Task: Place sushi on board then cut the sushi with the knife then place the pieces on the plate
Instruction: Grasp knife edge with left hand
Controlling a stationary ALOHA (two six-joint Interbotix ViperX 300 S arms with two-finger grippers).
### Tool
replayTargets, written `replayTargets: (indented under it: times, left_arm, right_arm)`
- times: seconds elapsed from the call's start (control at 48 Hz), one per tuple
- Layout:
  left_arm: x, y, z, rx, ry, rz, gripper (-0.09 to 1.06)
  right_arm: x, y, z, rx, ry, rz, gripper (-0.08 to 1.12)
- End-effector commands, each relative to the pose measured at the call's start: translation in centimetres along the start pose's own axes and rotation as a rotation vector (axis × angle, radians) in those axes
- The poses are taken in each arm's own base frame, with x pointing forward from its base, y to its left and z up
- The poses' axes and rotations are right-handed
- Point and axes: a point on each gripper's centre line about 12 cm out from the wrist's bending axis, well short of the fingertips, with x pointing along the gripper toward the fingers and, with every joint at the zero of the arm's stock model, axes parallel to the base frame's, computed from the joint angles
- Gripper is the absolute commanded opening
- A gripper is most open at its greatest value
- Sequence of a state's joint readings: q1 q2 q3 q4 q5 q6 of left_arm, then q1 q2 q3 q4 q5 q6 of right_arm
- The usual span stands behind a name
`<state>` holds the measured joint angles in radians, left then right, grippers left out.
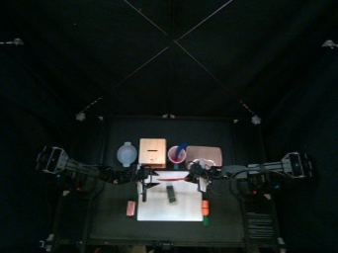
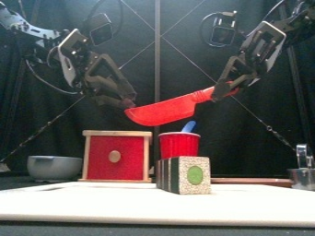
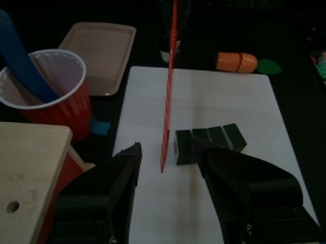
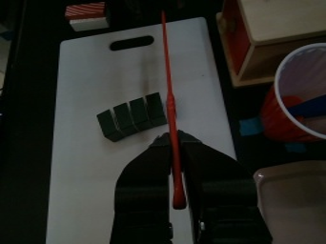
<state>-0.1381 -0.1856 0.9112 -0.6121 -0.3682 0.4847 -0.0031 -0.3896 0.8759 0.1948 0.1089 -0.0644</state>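
Sushi: your sushi roll lies on the white board, its blocks side by side and touching. It sits well below both claws, roughly between them, and a little to the near side of the blade line.
Knife: the red knife hangs in the air over the board, slanted, with its handle high at the right and its tip lower at the left. Both wrist views show the blade edge-on.
Right arm: it comes down from the upper right, sloping toward the middle.
Right claw: clamped on the knife handle, with the blade running straight out from between the jaws.
Left arm: it comes down from the upper left, leaning in toward the knife tip.
Left claw: the jaws are spread wide and grip nothing. The knife tip sits in the gap between them, and you cannot tell whether it touches either jaw.
Far side of desk: a red cup holding a blue knife stands behind the roll. The wooden box is just left of the cup, and the pink tray is to the cup's right.
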Motion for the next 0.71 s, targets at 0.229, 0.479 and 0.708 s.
replayTargets:
  times: [0.229, 0.479, 0.708]
  left_arm:
    - [1.0, -0.2, 0.4, -0.002, -0.004, 0.005, 0.82]
    - [1.7, -0.2, -0.1, 0.004, 0.017, 0.01, 0.82]
    - [1.8, 0.0, -0.4, 0.002, 0.027, 0.015, 0.79]
  right_arm:
    - [0.5, 0.4, 1.5, -0.011, -0.028, 0.007, 0.32]
    - [0.5, 0.4, 1.5, -0.011, -0.028, 0.008, 0.32]
    - [0.5, 0.6, 1.4, -0.013, -0.024, 0.014, 0.32]
